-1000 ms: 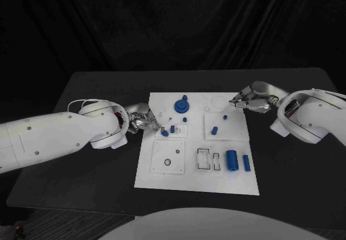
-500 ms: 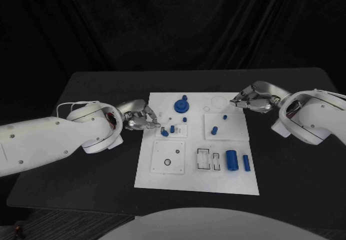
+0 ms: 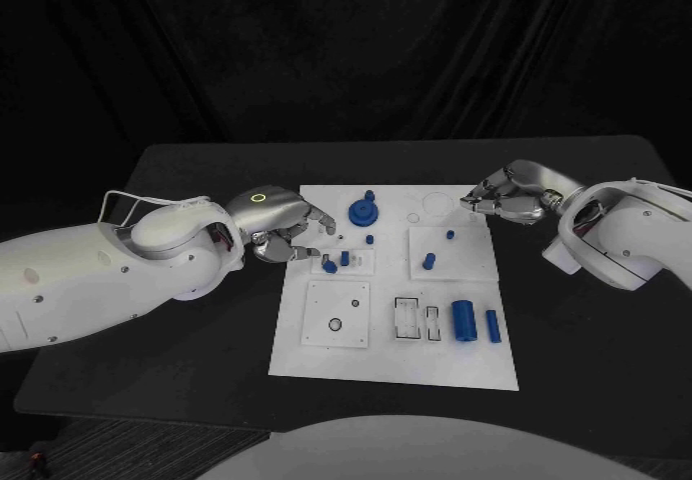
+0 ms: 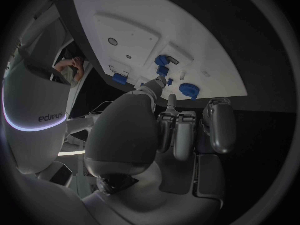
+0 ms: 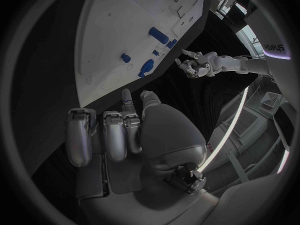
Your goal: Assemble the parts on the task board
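Note:
The white task board (image 3: pixel 433 360) lies mid-table. On it a blue gear (image 3: pixel 364 211) sits near the far edge, with small blue pegs (image 3: pixel 330 266) on a plate below it. Two more pegs (image 3: pixel 428 261) stand to the right, and two blue cylinders (image 3: pixel 464 320) lie near the front right. My left hand (image 3: pixel 286 235) hovers at the board's left edge beside the pegs. In the left wrist view it (image 4: pixel 175 130) has its fingers curled in and its thumb reaching toward the board (image 4: pixel 187 30), with nothing seen in it. My right hand (image 3: pixel 505 197) is at the board's far right corner, fingers curled (image 5: pixel 119 130), holding nothing.
A square plate with holes (image 3: pixel 336 313) and a slotted frame (image 3: pixel 418 318) lie on the board's front half. Black table (image 3: pixel 173 340) surrounds the board. My left forearm (image 3: pixel 101 280) covers the table's left side, and my right forearm (image 3: pixel 620 235) its right side.
My left arm has rolled, so the back of the hand with its ring light now faces up, and the fingers have drawn slightly away from the pegs. The right hand has barely moved.

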Controlling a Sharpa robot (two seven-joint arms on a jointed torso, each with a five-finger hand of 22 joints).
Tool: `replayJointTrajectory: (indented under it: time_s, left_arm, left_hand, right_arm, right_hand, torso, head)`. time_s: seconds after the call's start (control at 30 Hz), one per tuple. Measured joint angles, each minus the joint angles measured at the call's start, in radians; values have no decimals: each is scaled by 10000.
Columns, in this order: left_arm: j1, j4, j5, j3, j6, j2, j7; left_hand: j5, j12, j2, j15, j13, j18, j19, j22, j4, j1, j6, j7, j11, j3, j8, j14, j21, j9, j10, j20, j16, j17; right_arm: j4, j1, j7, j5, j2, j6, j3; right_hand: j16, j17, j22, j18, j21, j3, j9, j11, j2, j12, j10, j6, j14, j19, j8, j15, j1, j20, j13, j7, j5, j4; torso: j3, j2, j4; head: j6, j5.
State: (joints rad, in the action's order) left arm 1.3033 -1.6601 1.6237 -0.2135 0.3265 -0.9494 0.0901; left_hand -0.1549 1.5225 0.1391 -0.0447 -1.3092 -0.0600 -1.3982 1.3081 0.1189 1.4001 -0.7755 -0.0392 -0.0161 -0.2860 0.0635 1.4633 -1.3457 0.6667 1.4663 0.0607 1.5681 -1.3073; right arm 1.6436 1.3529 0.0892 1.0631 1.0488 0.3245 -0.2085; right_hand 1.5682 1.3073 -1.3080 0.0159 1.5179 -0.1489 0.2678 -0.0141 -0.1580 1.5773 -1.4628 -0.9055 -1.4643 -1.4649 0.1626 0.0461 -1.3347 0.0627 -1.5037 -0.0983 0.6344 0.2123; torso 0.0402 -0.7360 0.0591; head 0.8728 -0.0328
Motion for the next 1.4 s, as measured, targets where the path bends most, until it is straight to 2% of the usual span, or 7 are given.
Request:
replayJointTrajectory:
  time_s: [0.2, 0.4, 0.57, 0.83, 0.87, 0.93, 1.4]
  left_arm:
    - [-115, 189, 857, -3, -77, 126, 335]
    - [-211, 338, 1201, -5, -208, 264, 395]
    - [-307, 425, 1340, -5, -265, 356, 381]
    - [-462, 490, 1447, -5, -283, 495, 315]
    - [-474, 494, 1453, -5, -283, 509, 306]
    - [-499, 503, 1465, -5, -282, 538, 283]
    - [-575, 585, 1498, -3, -311, 713, 127]
  left_hand:
    - [-94, 117, 0, 0, 0, -2, -81, -1, 11, 87, -193, -49, 0, 11, 42, 0, -130, -377, 0, -2, 0, 0]
    - [-153, 225, 35, 0, 0, -5, -179, -1, 142, 123, -577, -221, 0, 59, 149, 0, -231, -735, 0, 34, 0, 0]
    - [-153, 225, 35, 0, 0, -6, -215, -2, 292, 123, -875, -234, 0, 154, 294, 0, -324, -895, 0, 71, 0, 0]
    - [-86, 225, -4, 1, 0, -6, -215, -2, 345, 83, -988, -275, 0, 207, 351, 0, -324, -970, 0, 70, 0, 0]
    - [-22, 225, -8, 1, 0, -7, -214, -3, 402, 79, -1040, -326, 77, 264, 388, 0, -370, -1015, -1, 70, 0, 0]
    - [-9, 225, -49, 1, 0, -7, -236, -3, 415, 39, -1054, -341, 77, 277, 388, 0, -371, -1050, 0, 92, 0, 0]
    - [-9, 225, -73, 42, 0, -7, -287, -4, 523, 14, -1025, -460, 188, 331, 264, 34, -405, -1400, -11, 143, 0, 0]
  right_arm:
    - [-7, 0, -11, 0, -23, 1, 0]
    - [-18, -2, -15, 0, -33, -1, 0]
    - [-30, -3, -17, 0, -34, -2, -1]
    - [-50, -10, -22, 0, -36, -3, -1]
    - [-52, -11, -22, 0, -36, -3, -1]
    - [-56, -14, -23, 0, -36, -3, -1]
    - [-84, -33, -23, 0, -53, -10, -1]
  right_hand:
    - [0, 0, 1, 0, 0, 28, -10, -10, -1, 1, 9, 0, -18, 0, 0, 18, -1, 0, -1, 0, 0, 29]
    - [0, 0, 1, 0, 0, 28, -10, -10, -1, 2, 10, 0, -18, 0, 0, 17, -1, 0, -1, 0, 0, 28]
    - [0, 0, 2, 1, 0, 28, -9, -10, -11, 3, 10, 0, -18, 0, 0, 15, -11, 0, -2, 0, 0, 28]
    - [0, 0, 3, 0, 0, 28, -9, -10, -11, -35, 10, 0, -17, 0, 0, 12, -11, 0, -7, 0, 0, 29]
    - [0, 0, 3, 0, 0, 28, -9, -10, -11, -35, 10, 0, -17, 0, 0, 11, -11, 0, -7, 0, 0, 29]
    - [0, 0, 3, 0, 0, 28, -9, -10, -11, -36, 10, 0, -17, 0, 0, 11, -11, 0, -7, 0, 0, 28]
    - [0, 0, 5, 0, 0, 59, -8, -10, -9, -35, 10, 0, -23, 0, 0, -1, -9, 0, -7, 0, 0, -3]
  torso:
    - [-7, -8, 5]
    - [-22, -30, -2]
    - [-25, -35, 4]
    - [-25, -21, -2]
    - [-25, -20, -2]
    - [-24, -18, -4]
    - [-15, -12, -7]
  head:
    - [0, -9]
    - [0, -28]
    - [0, -1]
    - [0, 1]
    - [0, 0]
    - [0, -1]
    - [0, -6]
